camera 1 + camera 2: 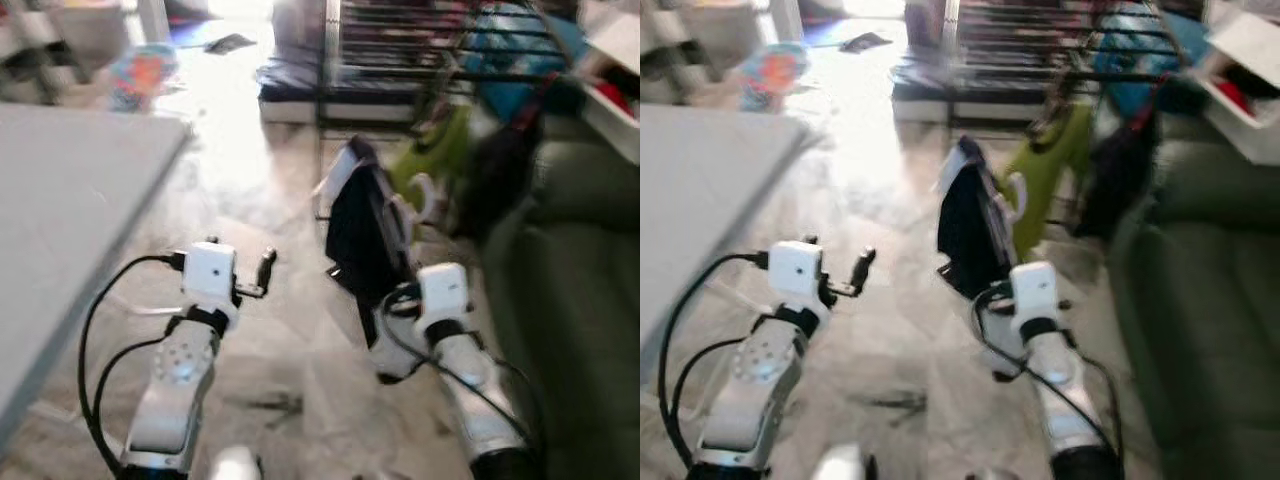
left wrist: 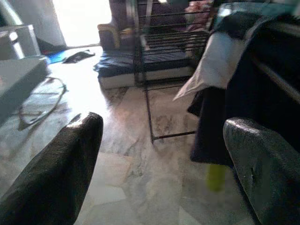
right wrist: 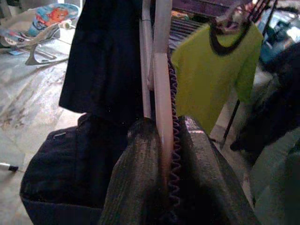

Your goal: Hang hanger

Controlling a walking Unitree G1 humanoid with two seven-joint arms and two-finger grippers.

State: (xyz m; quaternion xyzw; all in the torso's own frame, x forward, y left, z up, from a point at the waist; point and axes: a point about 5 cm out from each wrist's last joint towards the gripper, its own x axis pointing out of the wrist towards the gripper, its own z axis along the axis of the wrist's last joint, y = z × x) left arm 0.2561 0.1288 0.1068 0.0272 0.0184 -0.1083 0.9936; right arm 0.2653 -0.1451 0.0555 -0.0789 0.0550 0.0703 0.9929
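The right claw [image 3: 164,154] is seen pinching the pale plastic hanger [image 3: 159,70], from which a dark navy garment [image 1: 362,235] hangs, held out ahead of the robot above the marble floor [image 1: 270,330]. The left claw [image 2: 159,164] is held forward with its fingers spread wide and nothing between them.

The hanger is gripped low on a thin bar, so it could be twisted or slid out of the pinch as the arm is raised. The garment's weight may swing it into the black drying rack [image 2: 159,42] or into the lime-green T-shirt [image 3: 213,79] already hung there. The hook's approach to a rail is hard to judge, since the head views are blurred.

No brand, label or legible writing can be made out anywhere.
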